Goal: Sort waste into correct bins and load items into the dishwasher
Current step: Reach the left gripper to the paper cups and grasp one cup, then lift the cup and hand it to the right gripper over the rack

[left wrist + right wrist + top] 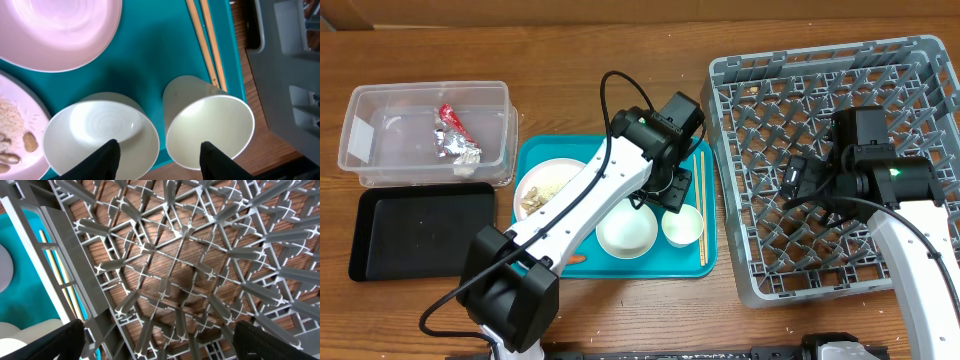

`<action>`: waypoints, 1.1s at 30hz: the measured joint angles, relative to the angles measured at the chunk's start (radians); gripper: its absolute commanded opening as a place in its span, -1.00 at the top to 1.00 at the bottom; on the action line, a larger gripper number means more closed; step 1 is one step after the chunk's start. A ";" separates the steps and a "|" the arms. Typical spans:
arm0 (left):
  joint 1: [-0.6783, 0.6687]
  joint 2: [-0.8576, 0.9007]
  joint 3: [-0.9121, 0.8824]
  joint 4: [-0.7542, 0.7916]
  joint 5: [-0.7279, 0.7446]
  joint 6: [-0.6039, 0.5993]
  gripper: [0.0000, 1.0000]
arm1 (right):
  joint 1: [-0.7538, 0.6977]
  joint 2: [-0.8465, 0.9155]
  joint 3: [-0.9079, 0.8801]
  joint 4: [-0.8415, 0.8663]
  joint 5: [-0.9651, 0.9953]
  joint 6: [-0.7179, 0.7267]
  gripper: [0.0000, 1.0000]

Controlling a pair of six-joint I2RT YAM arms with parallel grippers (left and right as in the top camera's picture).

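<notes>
Jaws spread on both: left gripper (159,159) above two bowls (100,127), one cup (210,130); right gripper (157,341) over dish rack (185,255); foil wrappers (456,140) only overhead.

Figure. Brown wooden table (620,60) from overhead, filling nearly the whole view.
Surface of long boards with grain running left to right, mid-brown with darker streaks and a low sheen. Even, diffuse lighting from above; only soft, short shadows on the wood. Dark strip (670,352) along the far edge, too narrow to identify. Same wood glimpsed in both wrist views: a narrow band at the right side in the left wrist view, darker, shaded patches in the right wrist view.
</notes>
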 measured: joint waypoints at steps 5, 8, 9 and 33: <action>0.000 0.002 -0.088 0.086 0.043 -0.003 0.09 | 0.000 0.000 0.000 0.000 0.000 0.000 -0.94; 0.000 0.002 -0.131 0.137 0.063 -0.011 0.41 | 0.000 0.000 0.000 0.000 0.000 -0.001 -0.94; 0.000 0.002 -0.142 0.137 0.066 -0.011 0.45 | 0.000 0.000 0.000 -0.001 0.000 0.000 -0.94; 0.000 0.002 -0.182 0.177 0.091 -0.029 0.92 | 0.000 0.000 0.001 -0.001 0.000 0.000 -0.94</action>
